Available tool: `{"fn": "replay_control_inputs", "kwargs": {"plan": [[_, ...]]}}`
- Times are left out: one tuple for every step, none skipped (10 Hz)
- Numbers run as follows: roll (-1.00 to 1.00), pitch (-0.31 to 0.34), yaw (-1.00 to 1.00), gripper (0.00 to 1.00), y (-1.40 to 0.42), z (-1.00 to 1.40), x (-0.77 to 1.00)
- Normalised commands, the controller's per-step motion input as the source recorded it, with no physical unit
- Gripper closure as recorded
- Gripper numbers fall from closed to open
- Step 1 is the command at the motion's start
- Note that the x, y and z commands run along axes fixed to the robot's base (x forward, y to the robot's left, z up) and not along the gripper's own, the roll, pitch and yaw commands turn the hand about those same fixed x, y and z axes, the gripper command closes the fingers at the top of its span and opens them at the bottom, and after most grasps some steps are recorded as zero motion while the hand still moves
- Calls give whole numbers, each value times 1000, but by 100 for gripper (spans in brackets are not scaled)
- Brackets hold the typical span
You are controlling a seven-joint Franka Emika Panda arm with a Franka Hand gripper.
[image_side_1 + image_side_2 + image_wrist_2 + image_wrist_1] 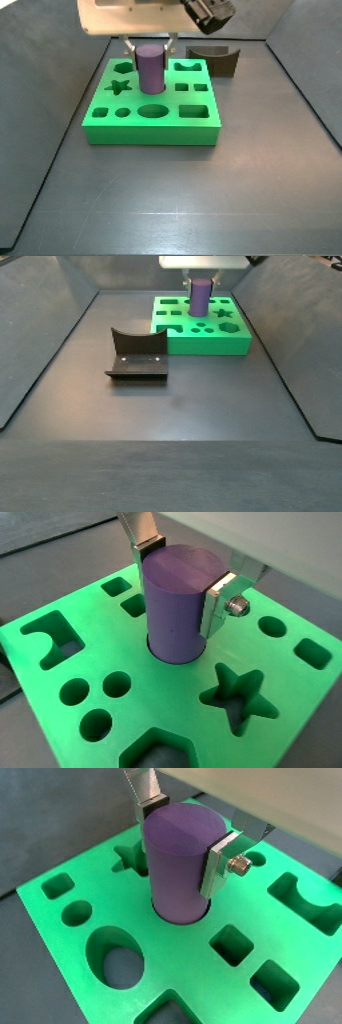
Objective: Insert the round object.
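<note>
The round object, a tall purple cylinder [178,868], stands upright with its lower end in a round hole near the middle of the green block [201,983]. My gripper [185,840] is shut on the cylinder's upper part, one silver finger [221,863] on each side. The same grip shows in the other wrist view: gripper [183,584], cylinder [174,622], green block [287,727]. In both side views the cylinder [150,68] [199,296] rises from the green block [154,125] [203,344] under the gripper [150,46] [199,276].
The green block has other open holes, among them a star [241,697], an oval [120,963] and squares [231,943]. A dark brown block with a curved notch [217,58] [136,356] lies on the grey floor beside the green block. Dark walls enclose the floor.
</note>
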Motion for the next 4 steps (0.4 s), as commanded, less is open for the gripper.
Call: {"fn": "replay_control_inputs", "kwargs": {"plan": [[0,-110,0,100,-49,-1000,203],[-239,-260,0,100,80,-457,-26],[-24,-123,0,100,0,-203,0],[7,-16,9,100,-3,0,0]]}}
